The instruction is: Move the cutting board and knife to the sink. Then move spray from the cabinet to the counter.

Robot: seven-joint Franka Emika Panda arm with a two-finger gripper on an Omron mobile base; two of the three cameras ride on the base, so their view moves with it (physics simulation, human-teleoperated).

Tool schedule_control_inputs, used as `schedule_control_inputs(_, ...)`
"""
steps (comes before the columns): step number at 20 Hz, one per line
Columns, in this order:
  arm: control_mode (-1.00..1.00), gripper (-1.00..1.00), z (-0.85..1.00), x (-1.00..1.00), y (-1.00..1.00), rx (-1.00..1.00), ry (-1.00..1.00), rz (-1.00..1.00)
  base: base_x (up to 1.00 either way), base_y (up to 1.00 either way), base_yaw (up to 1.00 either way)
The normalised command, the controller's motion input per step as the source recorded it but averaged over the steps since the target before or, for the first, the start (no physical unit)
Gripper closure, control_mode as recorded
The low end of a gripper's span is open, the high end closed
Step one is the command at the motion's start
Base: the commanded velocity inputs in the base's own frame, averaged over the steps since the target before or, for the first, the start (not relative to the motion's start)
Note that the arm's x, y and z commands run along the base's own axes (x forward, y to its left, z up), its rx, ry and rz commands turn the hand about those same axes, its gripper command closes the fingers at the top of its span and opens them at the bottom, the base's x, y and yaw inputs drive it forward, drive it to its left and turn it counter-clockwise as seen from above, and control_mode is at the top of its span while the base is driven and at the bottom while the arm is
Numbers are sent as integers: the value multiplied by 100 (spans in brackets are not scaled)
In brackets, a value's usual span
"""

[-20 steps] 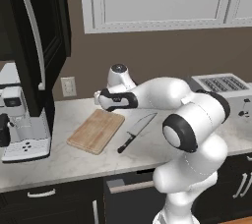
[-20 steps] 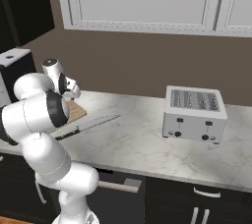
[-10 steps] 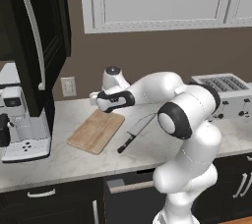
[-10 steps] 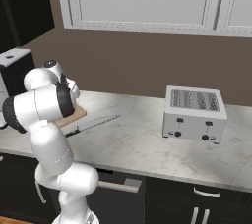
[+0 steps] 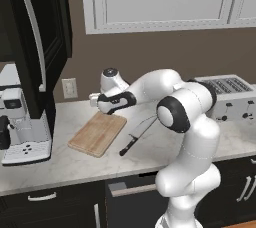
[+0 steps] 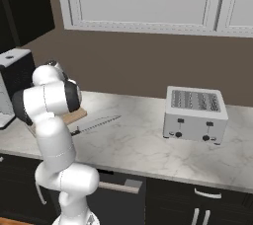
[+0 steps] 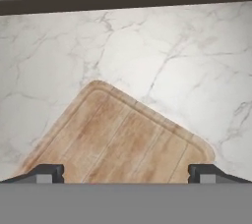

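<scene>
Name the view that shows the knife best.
The left base view: the knife lies there in full, blade and black handle, on the counter beside the cutting board. The right base view gives mostly the blade, its handle end behind the arm.

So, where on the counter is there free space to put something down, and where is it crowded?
The widest bare patch of counter lies between the knife and the toaster. Another strip runs along the front edge, before the cutting board. It is crowded on the left: coffee machine, board, knife and the open gripper above the board's far end.
</scene>
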Motion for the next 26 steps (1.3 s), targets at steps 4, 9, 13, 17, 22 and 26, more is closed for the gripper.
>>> schedule_control_inputs(4,-100,-100,-14,23,1,0,0,-3,0,0,0)
schedule_control_inputs(9,-100,-100,-18,19,0,0,0,-1,0,0,0)
schedule_control_inputs(13,-100,-100,-20,11,0,0,0,0,0,0,0)
schedule_control_inputs(17,-100,-100,-18,12,0,0,0,0,0,0,0)
schedule_control_inputs(22,-100,-100,-12,11,0,0,0,0,0,0,0)
schedule_control_inputs(26,-100,-100,-7,11,0,0,0,0,0,0,0)
